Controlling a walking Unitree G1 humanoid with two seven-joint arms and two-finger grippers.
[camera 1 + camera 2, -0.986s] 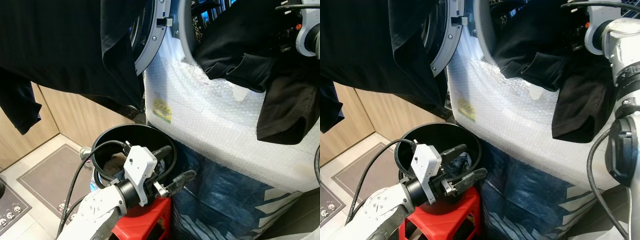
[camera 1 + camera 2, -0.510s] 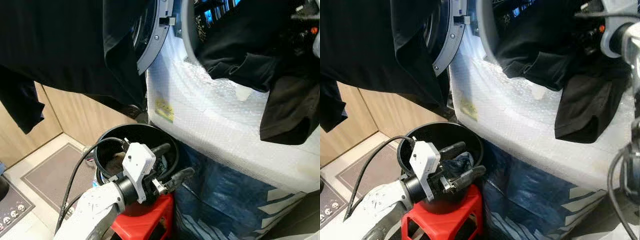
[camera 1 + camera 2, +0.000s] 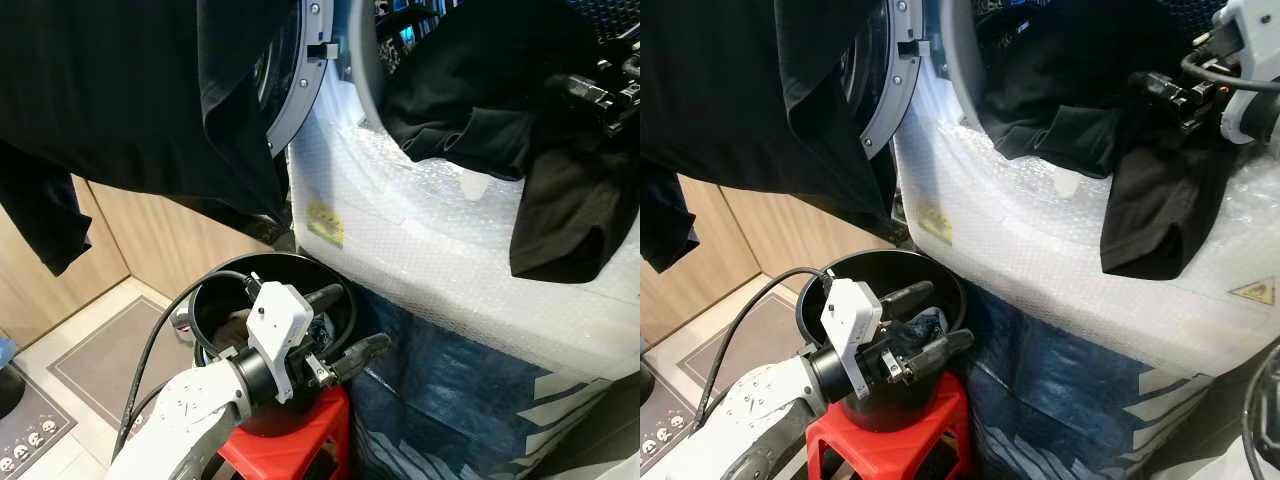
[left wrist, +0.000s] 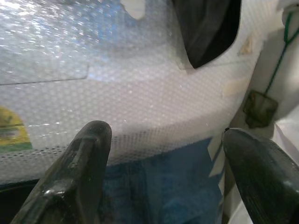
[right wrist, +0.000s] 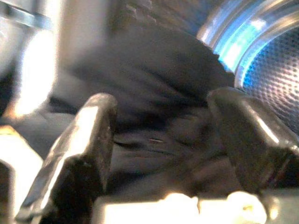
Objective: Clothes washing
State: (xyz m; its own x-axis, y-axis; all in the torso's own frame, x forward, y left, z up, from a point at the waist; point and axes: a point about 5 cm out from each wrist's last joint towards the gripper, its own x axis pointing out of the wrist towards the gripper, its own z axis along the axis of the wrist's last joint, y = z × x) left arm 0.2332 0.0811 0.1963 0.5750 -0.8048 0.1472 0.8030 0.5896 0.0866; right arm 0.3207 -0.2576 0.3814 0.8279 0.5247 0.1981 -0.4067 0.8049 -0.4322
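Observation:
A black garment (image 3: 470,90) spills out of the washer drum (image 5: 275,70) and hangs down the bubble-wrapped washer front (image 3: 420,240). My right gripper (image 3: 1165,90) is at the drum mouth, pointing into that garment (image 5: 154,93). Its fingers (image 5: 74,154) stand apart and open, with cloth bunched just ahead of them. My left gripper (image 3: 358,322) hovers open and holding nothing over a black bucket (image 3: 215,275) on a red stool (image 3: 290,450). Some clothes (image 3: 925,322) lie inside the bucket. Another black garment (image 3: 120,90) drapes over the open washer door (image 3: 305,75).
A blue bag (image 3: 450,400) leans against the washer's base, right of the stool. Wooden cabinets (image 3: 170,240) stand at the left, and a grey floor mat (image 3: 100,350) lies before them. The hanging dark clothes hide much of the upper left.
My right arm has moved, and its gripper now reaches into the garment at the drum mouth. The left arm has stayed over the bucket. The camera has shifted slightly.

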